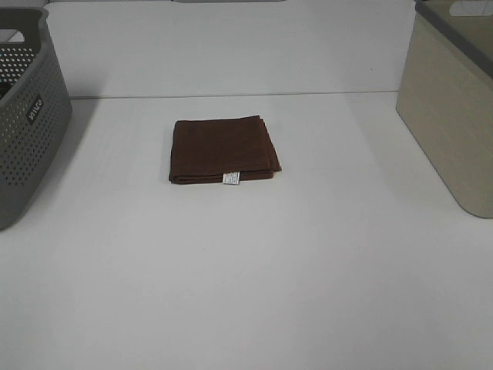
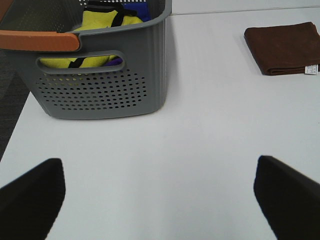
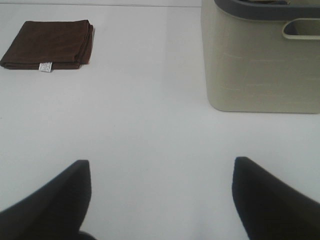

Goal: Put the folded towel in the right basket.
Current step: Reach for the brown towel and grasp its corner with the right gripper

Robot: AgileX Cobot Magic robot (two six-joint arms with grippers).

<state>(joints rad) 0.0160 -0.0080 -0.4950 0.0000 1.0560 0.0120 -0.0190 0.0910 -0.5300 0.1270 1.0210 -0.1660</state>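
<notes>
- We see the folded brown towel point(image 1: 223, 150) lying flat on the white tabletop point(image 1: 246, 293), roughly midway between the two baskets, its white tag point(image 1: 231, 179) on the near edge.
- The beige basket point(image 1: 451, 116) on the right stands well apart from the towel. The grey perforated basket point(image 1: 27, 116) on the left holds yellow cloth point(image 2: 102, 22).
- Our left hand point(image 2: 159, 170) and right hand point(image 3: 161, 165) both gape wide, holding nothing, well short of the towel.
- We judge the task not yet begun: reaching, grasping, carrying rightward and releasing into the beige basket all remain.
</notes>
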